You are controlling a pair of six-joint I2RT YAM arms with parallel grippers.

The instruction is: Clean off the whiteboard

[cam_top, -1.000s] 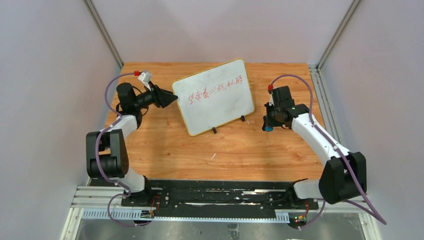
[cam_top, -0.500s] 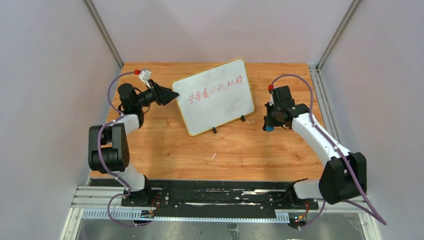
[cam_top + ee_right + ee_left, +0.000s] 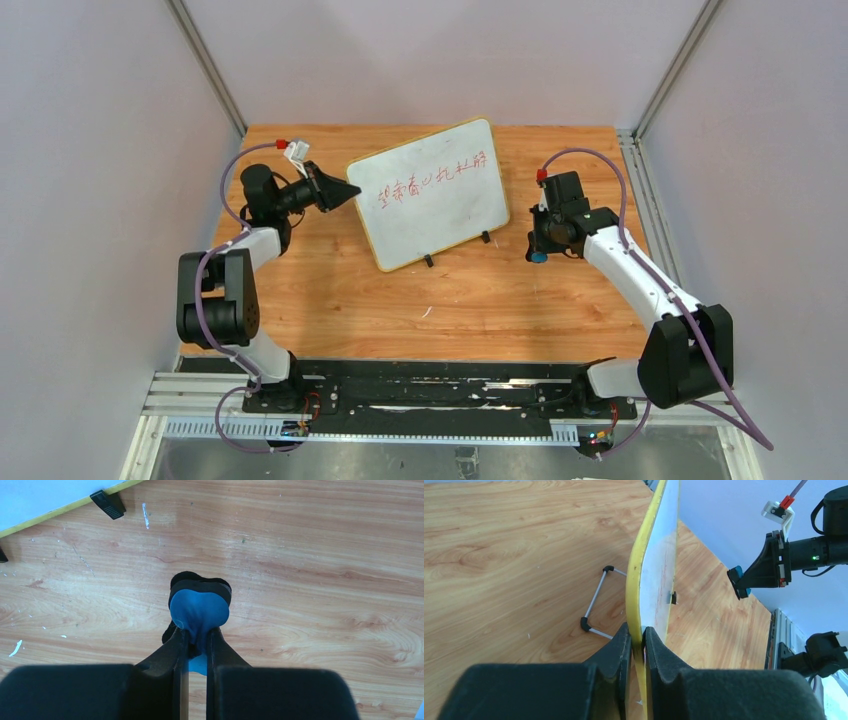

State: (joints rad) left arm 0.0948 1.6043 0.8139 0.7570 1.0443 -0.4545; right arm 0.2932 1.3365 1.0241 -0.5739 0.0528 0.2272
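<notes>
The whiteboard has a yellow frame and red handwriting across its upper part, and stands tilted on black feet at the middle back of the table. My left gripper is shut on the board's left edge; in the left wrist view the yellow frame sits pinched between my fingers, and my gripper grips it edge-on. My right gripper is to the right of the board, apart from it, shut on a blue eraser with a black pad, held well above the wood.
The wooden table is bounded by grey walls and metal rails. The board's wire stand shows behind it in the left wrist view. One of the board's black feet lies at the top left of the right wrist view.
My left gripper has moved slightly up and toward the board's left edge, and the board has shifted a little with it. The right arm has not moved.
</notes>
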